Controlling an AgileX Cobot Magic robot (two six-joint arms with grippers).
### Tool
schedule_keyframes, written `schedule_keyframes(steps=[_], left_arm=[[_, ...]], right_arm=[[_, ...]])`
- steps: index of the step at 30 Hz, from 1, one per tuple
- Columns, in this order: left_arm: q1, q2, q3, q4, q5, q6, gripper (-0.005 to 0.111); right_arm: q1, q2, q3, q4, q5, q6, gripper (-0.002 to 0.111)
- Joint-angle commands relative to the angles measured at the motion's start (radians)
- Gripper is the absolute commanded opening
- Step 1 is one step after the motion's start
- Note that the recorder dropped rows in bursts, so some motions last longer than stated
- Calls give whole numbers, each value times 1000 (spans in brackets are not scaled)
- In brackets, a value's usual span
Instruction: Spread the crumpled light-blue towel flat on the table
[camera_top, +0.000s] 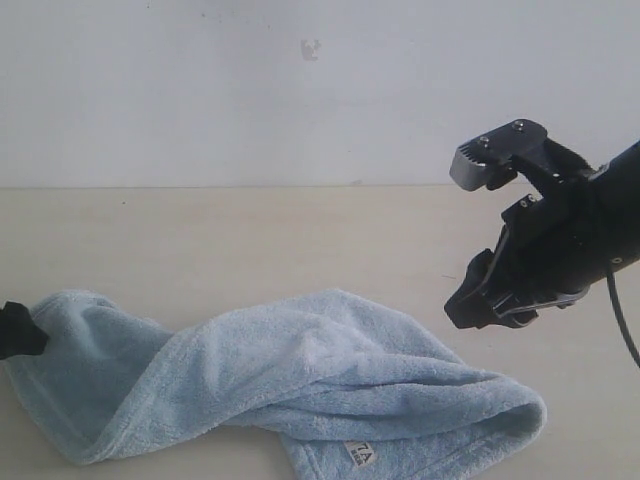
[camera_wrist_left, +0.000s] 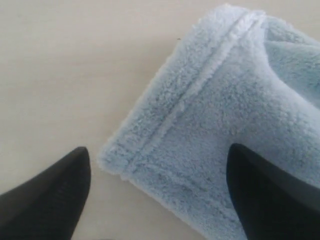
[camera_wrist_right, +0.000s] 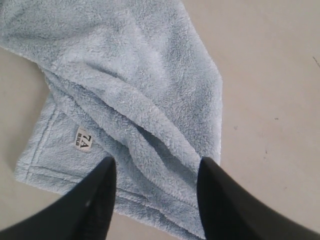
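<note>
Both partly open, empty: left gripper (camera_wrist_left: 160, 172) straddles a corner of the towel (camera_top: 300, 370), right gripper (camera_top: 470, 235) hovers above its label (camera_wrist_right: 83, 139). It's bunched on the table (camera_top: 250, 240), short of the far edge. Probably soft, floppy; I'd pinch hemmed corners.

You see a plain white wall (camera_top: 200, 90) across the back. A small grey smudge (camera_top: 311, 48) marks it high up.
</note>
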Motion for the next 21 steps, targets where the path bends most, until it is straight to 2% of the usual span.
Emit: schedule_keyframes(steps=[1, 10, 12, 14, 17, 18, 21], left_arm=[[-2, 15, -2, -14, -17, -6, 71], [-2, 62, -2, -75, -54, -7, 71], [-4, 76, -2, -75, -42, -7, 65], [-4, 89, -2, -75, -12, -7, 48], [-4, 87, -4, -80, 41, -7, 9], [-4, 85, -6, -88, 62, -7, 4], [-2, 62, -38, -115, 187, -29, 4]], right_arm=[[-2, -10, -5, 2, -4, -7, 48], [-2, -10, -5, 2, -1, -7, 48], [-2, -10, -5, 2, -4, -7, 48], [-2, -10, -5, 2, -4, -7, 48], [-2, -10, -5, 2, -4, -7, 47], [-2, -10, -5, 2, -2, -7, 47], [-2, -10, -5, 2, -2, -7, 47]])
